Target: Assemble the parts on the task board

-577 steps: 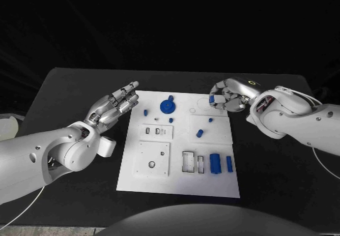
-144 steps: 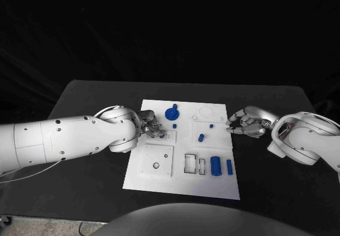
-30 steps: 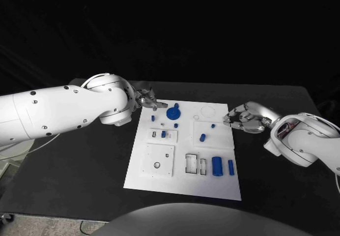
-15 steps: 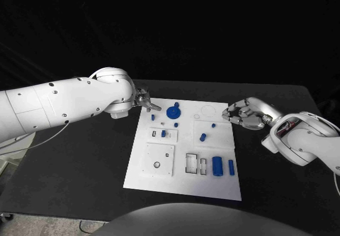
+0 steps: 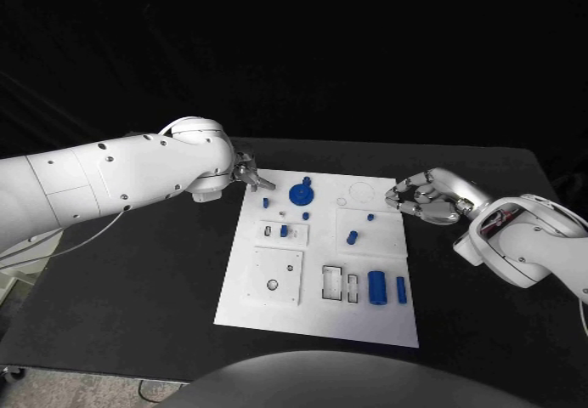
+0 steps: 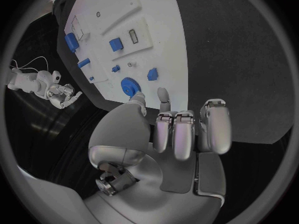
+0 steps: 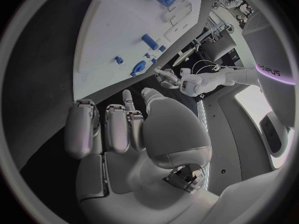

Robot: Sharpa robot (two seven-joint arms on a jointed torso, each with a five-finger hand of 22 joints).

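1. I see the task board (image 5: 276, 308) lying flat in the middle of the black table (image 5: 135, 280), long side running away from me
2. My left hand (image 5: 250, 175) hovers just off the board's far left corner; in the left wrist view its fingers (image 6: 176, 134) lie side by side and curled inward, and I see nothing between them
3. My right hand (image 5: 425, 197) sits at the board's right edge near the far end, over the table; the right wrist view shows its fingers (image 7: 116, 127) packed together and bent in, holding nothing that I can make out
4. A blue gear (image 5: 296, 194) stands at the far end of the board, with a small blue peg (image 5: 266, 203) just to its left
5. A blue block (image 5: 285, 230) sits in the small recessed plate on the left side of the board
6. Two small blue pieces (image 5: 352, 237) lie on the square plate right of centre
7. Near the close right corner, a wide blue block (image 5: 376, 289) and a narrow blue bar (image 5: 399, 289) stand side by side, next to two open rectangular slots (image 5: 329, 282)
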